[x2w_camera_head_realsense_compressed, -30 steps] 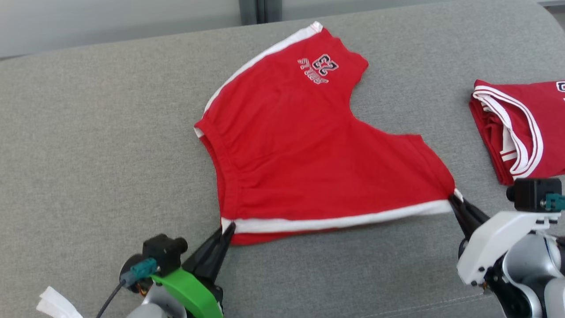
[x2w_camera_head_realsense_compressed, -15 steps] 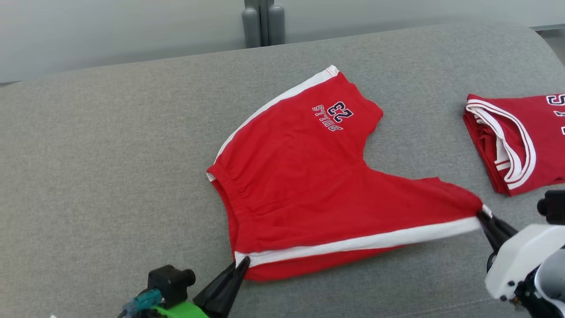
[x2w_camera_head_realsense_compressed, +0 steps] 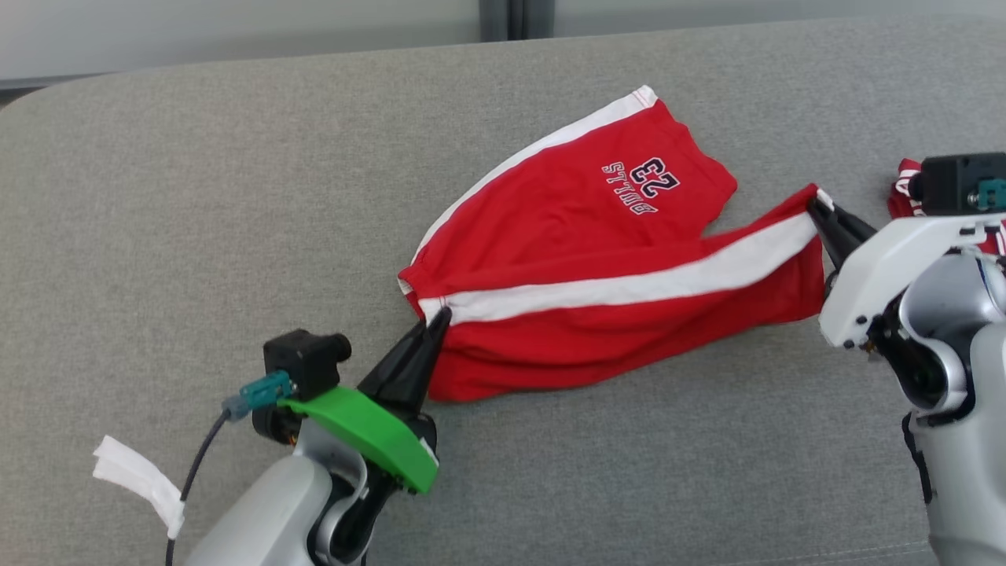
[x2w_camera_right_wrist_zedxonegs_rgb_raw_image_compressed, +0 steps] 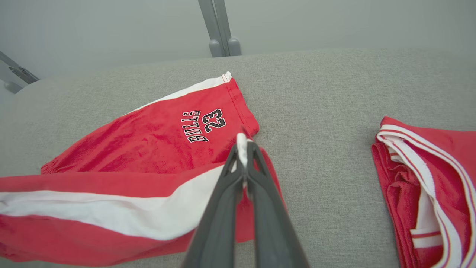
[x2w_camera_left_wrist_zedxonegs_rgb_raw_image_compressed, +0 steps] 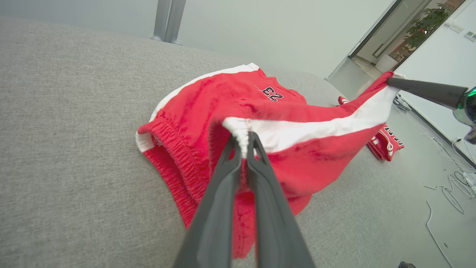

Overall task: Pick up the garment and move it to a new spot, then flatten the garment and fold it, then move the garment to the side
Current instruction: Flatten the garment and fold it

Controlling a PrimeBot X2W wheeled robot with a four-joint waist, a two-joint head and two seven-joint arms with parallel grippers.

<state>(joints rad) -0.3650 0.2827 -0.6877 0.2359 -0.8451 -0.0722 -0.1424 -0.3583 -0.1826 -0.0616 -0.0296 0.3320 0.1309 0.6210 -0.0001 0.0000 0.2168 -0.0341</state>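
Note:
The garment (x2w_camera_head_realsense_compressed: 581, 236) is a pair of red shorts with white side stripes and a "BULLS 23" print, lying on the grey padded surface (x2w_camera_head_realsense_compressed: 196, 196). My left gripper (x2w_camera_head_realsense_compressed: 438, 317) is shut on the waistband end of the near white stripe (x2w_camera_left_wrist_zedxonegs_rgb_raw_image_compressed: 242, 134). My right gripper (x2w_camera_head_realsense_compressed: 817, 203) is shut on the hem end of the same stripe (x2w_camera_right_wrist_zedxonegs_rgb_raw_image_compressed: 241, 143). Between them the near leg hangs lifted and taut, folding over toward the far leg, which stays flat on the surface.
A second red garment with white trim (x2w_camera_right_wrist_zedxonegs_rgb_raw_image_compressed: 427, 186) lies folded at the right, just behind my right wrist (x2w_camera_head_realsense_compressed: 904, 259). A white tag (x2w_camera_head_realsense_compressed: 137, 475) hangs by my left arm. The surface's far edge runs along the top, with a grey post (x2w_camera_right_wrist_zedxonegs_rgb_raw_image_compressed: 219, 33) behind it.
Both grippers have lifted the near striped edge and carried it away from me toward the far leg. The right gripper moved most. The camera also shifted.

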